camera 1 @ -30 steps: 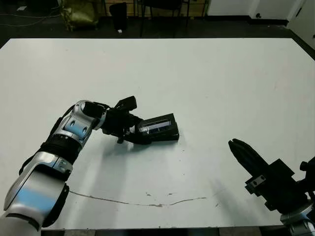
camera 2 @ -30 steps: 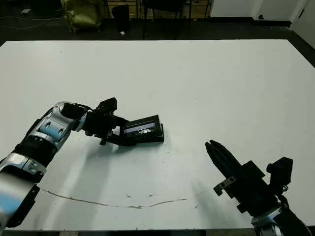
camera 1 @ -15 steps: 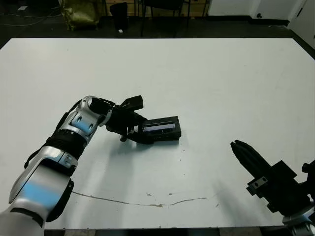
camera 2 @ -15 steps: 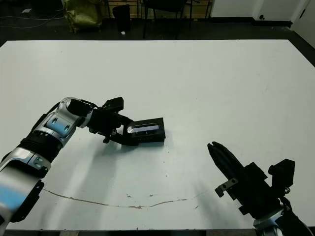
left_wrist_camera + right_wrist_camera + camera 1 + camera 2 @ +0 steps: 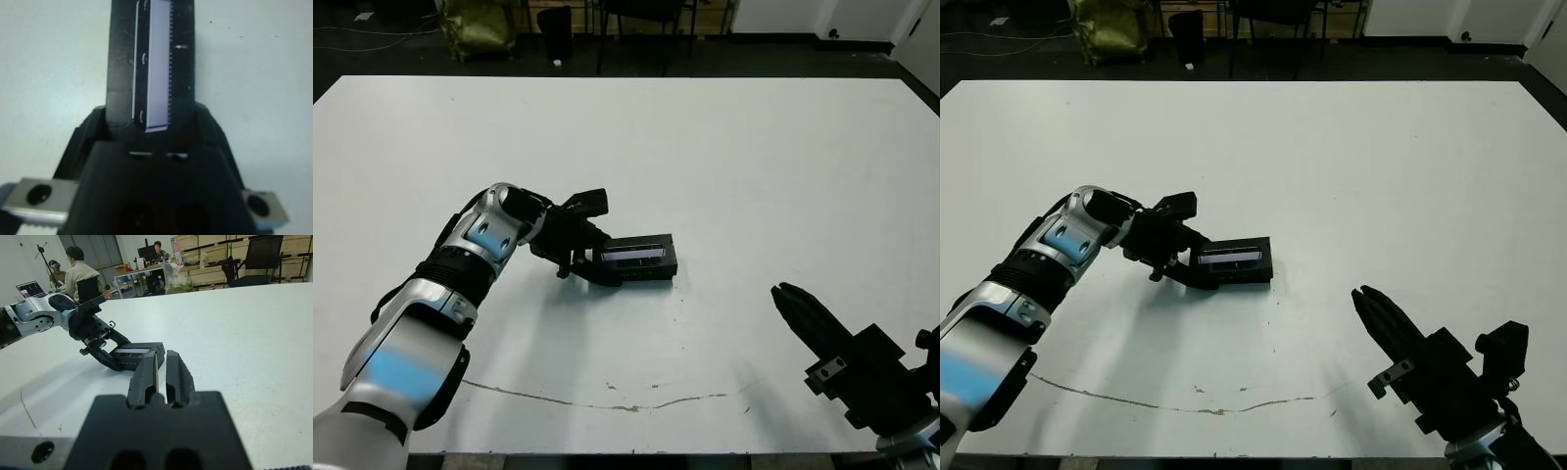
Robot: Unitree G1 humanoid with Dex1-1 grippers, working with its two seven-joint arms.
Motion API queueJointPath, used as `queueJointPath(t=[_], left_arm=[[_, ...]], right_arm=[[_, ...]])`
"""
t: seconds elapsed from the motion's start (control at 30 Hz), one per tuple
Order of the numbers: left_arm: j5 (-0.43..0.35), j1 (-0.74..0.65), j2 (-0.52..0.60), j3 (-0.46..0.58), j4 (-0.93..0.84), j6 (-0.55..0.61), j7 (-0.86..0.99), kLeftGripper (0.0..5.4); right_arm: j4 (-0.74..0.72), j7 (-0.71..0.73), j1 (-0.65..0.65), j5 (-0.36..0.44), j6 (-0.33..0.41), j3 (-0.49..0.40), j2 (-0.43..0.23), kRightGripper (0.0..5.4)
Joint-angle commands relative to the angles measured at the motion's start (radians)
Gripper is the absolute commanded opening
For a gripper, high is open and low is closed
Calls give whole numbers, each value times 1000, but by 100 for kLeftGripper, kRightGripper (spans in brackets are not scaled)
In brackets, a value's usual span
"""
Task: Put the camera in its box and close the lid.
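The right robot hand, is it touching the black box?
No, the right gripper hangs apart from the box, with bare white table between them.

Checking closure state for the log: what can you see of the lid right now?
The lid is a flat black rectangle with a glossy silvery strip along its face. It lies level on the box, edges lined up, looking closed or nearly so, near the middle of the white table. The left gripper is at its left end, fingers alongside it.

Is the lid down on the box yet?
Yes, apparently: the lid lies flat on the box, left claw at its end.
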Motion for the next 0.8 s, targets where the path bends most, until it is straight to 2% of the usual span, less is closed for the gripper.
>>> queueJointPath(t=[0.03, 0.17, 0.4, 0.6, 0.8], left_arm=[[36, -17, -36, -37, 22, -7, -6, 241], [57, -43, -46, -68, 47, -42, -58, 241], [90, -86, -59, -107, 118, -143, -133, 400], [94, -108, -69, -111, 156, -146, -193, 538], [102, -114, -72, -111, 165, -161, -206, 538]], right_arm=[[-5, -10, 15, -6, 0, 4, 5, 0], [-15, -17, 21, -14, 4, 7, 1, 0], [3, 7, 21, 2, -12, 11, 5, 0], [10, 7, 31, -28, -39, 19, 11, 0], [0, -10, 30, -20, -21, 20, 4, 0]])
